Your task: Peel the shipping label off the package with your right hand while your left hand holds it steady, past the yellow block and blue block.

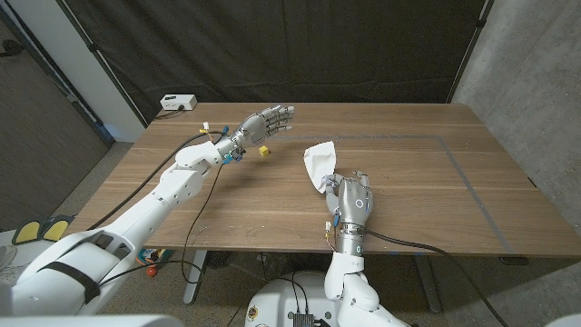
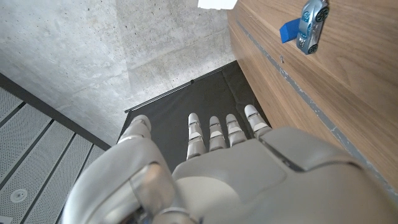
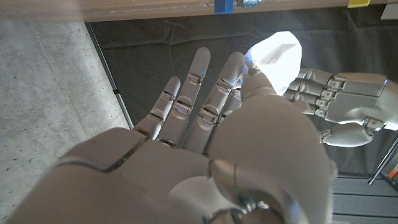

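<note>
— Nearest me, my right hand (image 1: 352, 202) pinches a white sheet (image 1: 320, 163), seemingly the label, lifted off the table (image 1: 436, 200). I can't pick out the package itself.

— And the left?

— My left hand (image 1: 269, 120) hovers with fingers spread, holding nothing, near the yellow block (image 1: 263, 152). I'd keep the pinch firm and pull slowly, low, so the sheet doesn't tear.

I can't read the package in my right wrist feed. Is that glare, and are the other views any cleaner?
Right wrist view: the white package is blown out to a featureless glow above the right hand, so no label edge shows. Head view: evenly lit, the package is white with soft folds but small. Left wrist view: sharp, with the left hand and only a white corner of the package at the frame edge.
</note>
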`<state>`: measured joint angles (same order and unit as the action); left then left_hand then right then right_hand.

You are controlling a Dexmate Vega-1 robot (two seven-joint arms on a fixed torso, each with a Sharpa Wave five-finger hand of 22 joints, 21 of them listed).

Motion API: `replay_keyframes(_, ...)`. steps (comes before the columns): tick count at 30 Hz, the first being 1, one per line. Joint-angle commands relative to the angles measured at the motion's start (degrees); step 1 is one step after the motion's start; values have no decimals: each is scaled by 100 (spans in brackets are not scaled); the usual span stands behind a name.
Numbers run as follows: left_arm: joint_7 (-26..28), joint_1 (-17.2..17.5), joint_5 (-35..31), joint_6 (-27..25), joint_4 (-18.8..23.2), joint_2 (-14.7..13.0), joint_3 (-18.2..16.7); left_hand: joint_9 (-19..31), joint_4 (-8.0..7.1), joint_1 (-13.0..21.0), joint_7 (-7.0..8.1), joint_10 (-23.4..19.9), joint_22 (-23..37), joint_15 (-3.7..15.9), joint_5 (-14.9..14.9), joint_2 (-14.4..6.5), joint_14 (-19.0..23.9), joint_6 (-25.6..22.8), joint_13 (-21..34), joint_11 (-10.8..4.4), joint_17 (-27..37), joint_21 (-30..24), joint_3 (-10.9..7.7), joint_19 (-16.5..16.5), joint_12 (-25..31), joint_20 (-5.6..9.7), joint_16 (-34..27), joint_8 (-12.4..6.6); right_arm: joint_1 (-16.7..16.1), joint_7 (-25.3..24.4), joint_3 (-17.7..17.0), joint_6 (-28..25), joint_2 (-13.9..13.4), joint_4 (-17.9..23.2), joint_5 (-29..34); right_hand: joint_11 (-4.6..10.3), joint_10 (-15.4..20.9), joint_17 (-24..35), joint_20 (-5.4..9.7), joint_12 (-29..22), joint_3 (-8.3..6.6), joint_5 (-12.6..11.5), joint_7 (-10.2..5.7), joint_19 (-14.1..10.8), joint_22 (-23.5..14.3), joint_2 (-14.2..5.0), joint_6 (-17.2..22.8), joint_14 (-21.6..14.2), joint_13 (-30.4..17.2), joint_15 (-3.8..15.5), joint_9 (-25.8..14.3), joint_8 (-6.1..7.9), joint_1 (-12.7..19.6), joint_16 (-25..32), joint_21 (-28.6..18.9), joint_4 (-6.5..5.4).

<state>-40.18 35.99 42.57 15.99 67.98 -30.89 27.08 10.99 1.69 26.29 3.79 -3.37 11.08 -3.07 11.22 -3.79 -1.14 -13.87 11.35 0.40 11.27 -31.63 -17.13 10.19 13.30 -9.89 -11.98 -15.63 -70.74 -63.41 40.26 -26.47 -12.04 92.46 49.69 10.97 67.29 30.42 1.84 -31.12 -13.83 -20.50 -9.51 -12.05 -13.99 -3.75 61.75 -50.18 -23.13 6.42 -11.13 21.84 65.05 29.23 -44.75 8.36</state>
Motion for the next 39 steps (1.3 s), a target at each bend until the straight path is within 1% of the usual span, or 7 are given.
replay_keyframes(1, -201, 75, 187, 299, -77, 113, -134, 29, 41, 93, 15, -73, 16, -9, -10, 15, -22, -291, 22, -4, 21, 20, -18, 268, 24, -73, 3, -94, -271, -59, -819, 1159, 529, -70, 172, -4, -6, 23, -2, -42, -37, 45, -80, -18, -26, -59, 188, -75, -39, 730, -79, 43, 30, -18, -41, -14)
replay_keyframes(4, -336, 62, 272, 383, -143, 170, -166, 39, 76, 153, -51, -66, 17, -20, -15, -7, -43, -405, 25, 1, 20, 37, -45, 284, 18, -103, 11, -127, -300, -59, -990, 1357, 663, -94, 292, -4, 6, 27, -8, -52, -39, 57, -63, -14, -29, -60, 189, -80, -59, 730, -96, 55, 36, -32, -57, -12)
replay_keyframes(6, -439, 49, 352, 408, -181, 215, -189, 53, 113, 202, -36, -73, 17, 10, -23, 6, -61, -485, 29, -15, 19, 49, -55, 291, 19, -73, 17, -153, -298, -59, -1045, 1472, 685, -88, 298, -4, 3, 29, -5, -55, -43, 65, -61, -6, -30, -67, 195, -86, -72, 730, -108, 67, 41, -42, -67, -13)
replay_keyframes(10, -581, 28, 495, 431, -220, 298, -242, 73, 175, 273, -140, -67, 18, 10, -39, 48, -114, -572, 36, -19, 18, 96, -59, 371, 15, -76, 34, -177, -323, -59, -1267, 1796, 862, -104, 469, -4, -3, 33, -6, -57, -45, 74, -62, -5, -32, -68, 198, -93, -86, 730, -113, 72, 48, -50, -81, -10)
replay_keyframes(20, -730, -26, 568, 433, -323, 385, -274, 97, 216, 307, -145, -57, 24, 9, -55, 96, -205, -630, 47, -10, 29, 142, -43, 439, 10, -81, 51, -182, -385, -59, -1749, 2594, 1213, 51, 1080, -7, 13, 48, 4, -79, -47, 105, -40, -41, -38, -63, 208, -115, -137, 731, -116, 84, 68, -79, -144, -3)
replay_keyframes(33, -943, -161, 484, 667, -557, 460, -285, 122, 275, 377, -210, -71, 28, 2, -61, 129, -239, -891, 58, -25, 36, 161, -42, 417, 16, -61, 39, -261, -294, -59, -1855, 2725, 1169, 124, 1361, -8, 17, 60, 14, -94, -48, 132, -50, -44, -42, -61, 219, -127, -189, 732, -114, 93, 76, -116, -195, -3)
replay_keyframes(39, -1069, -350, 262, 863, -668, 430, -206, 136, 502, 712, -507, -73, 24, 13, -47, 187, -271, -1393, 66, -101, 22, 201, -118, 393, 15, -74, 38, -424, -211, -59, -1783, 2654, 1133, 56, 1412, -9, 16, 71, 31, -102, -46, 149, -62, -44, -43, -56, 220, -137, -220, 733, -120, 100, 81, -135, -225, -3)
